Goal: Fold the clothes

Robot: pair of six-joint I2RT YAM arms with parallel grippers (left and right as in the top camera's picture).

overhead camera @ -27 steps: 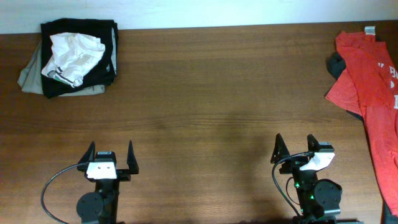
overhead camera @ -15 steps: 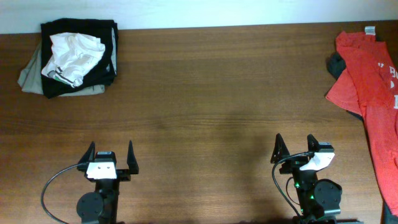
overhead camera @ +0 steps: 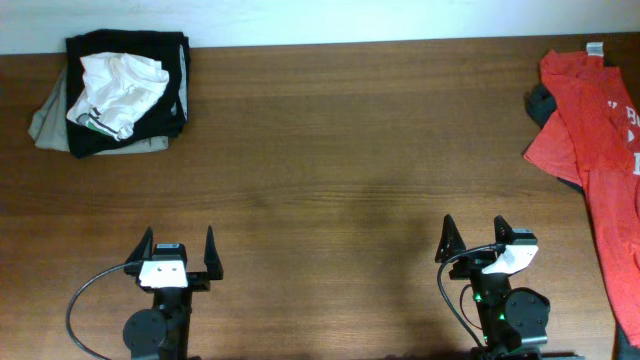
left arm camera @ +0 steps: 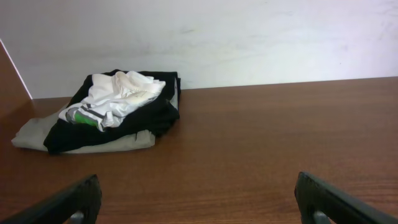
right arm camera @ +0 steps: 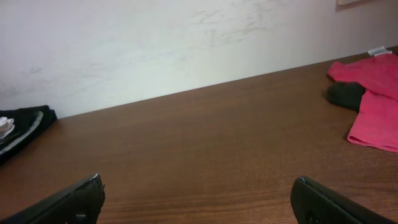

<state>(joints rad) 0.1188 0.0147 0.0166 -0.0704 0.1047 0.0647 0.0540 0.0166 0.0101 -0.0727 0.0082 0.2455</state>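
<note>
Found the red-orange T-shirt (overhead camera: 590,130) crumpled at the table's (overhead camera: 330,150) far right edge, partly over a dark garment (overhead camera: 541,103). Saw the right gripper (overhead camera: 474,230) near it, spread wide, holding nothing. Saw the left gripper (overhead camera: 177,240) likewise wide and empty. Noted a clothes pile (overhead camera: 115,92) at the far left.

Brown wooden table (overhead camera: 330,150), white wall (left arm camera: 249,37)

The brown wooden bench (overhead camera: 330,150) carries a red-orange T-shirt (overhead camera: 595,130) at its right edge and a pile of folded clothes (overhead camera: 115,95) in its far left corner.
</note>
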